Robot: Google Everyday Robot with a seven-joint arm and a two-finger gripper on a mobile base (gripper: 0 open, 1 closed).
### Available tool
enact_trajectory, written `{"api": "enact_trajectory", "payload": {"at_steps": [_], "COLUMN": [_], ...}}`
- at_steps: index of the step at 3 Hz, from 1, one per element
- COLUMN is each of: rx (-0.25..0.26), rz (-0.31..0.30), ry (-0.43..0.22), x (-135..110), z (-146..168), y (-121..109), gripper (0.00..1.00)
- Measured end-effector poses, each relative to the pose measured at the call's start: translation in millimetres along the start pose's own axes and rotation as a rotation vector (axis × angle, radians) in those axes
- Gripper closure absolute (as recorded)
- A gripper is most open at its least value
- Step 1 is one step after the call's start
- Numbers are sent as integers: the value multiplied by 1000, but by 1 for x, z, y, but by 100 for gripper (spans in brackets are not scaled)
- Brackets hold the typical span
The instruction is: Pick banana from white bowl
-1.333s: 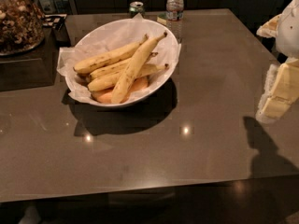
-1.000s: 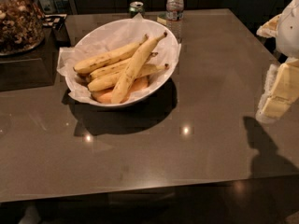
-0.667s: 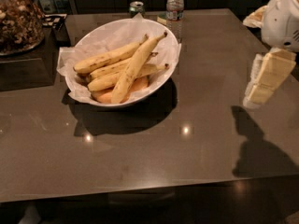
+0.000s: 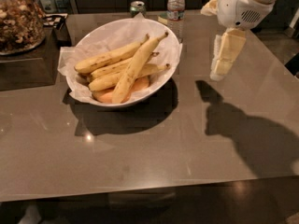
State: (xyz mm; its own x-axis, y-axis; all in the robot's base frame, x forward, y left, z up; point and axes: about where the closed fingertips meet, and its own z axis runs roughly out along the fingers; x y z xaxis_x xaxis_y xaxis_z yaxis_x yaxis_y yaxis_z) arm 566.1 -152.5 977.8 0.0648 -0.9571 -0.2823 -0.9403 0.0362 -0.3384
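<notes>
The white bowl (image 4: 163,73), lined with crumpled white paper, stands at the left middle of the grey table. The banana (image 4: 134,70), the longest and nearly straight, lies diagonally on top of shorter bananas, its dark stem tip pointing up right. A pale orange fruit piece (image 4: 108,95) lies under them. My gripper (image 4: 217,74) hangs from the white arm at the upper right, above the table, to the right of the bowl and clear of it.
A glass jar of nuts (image 4: 18,22) stands on a dark box at the far left. A green can (image 4: 137,7) and a water bottle (image 4: 175,10) stand behind the bowl. The table's front edge runs along the bottom.
My arm and gripper have moved left and towards the bowl from the right edge. The bowl and the bananas have not moved.
</notes>
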Motion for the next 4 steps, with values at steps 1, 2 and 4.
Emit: {"api": "enact_trajectory", "payload": {"at_steps": [1,2,4], "rx": [7,-8,-70], "rz": [-3,-18,-127], "ry": [-8,-37,-156], "x": [-3,-14,-60], "z": [1,9,36], "y": [-5,-5,-27], "gripper": [0,0,0]}}
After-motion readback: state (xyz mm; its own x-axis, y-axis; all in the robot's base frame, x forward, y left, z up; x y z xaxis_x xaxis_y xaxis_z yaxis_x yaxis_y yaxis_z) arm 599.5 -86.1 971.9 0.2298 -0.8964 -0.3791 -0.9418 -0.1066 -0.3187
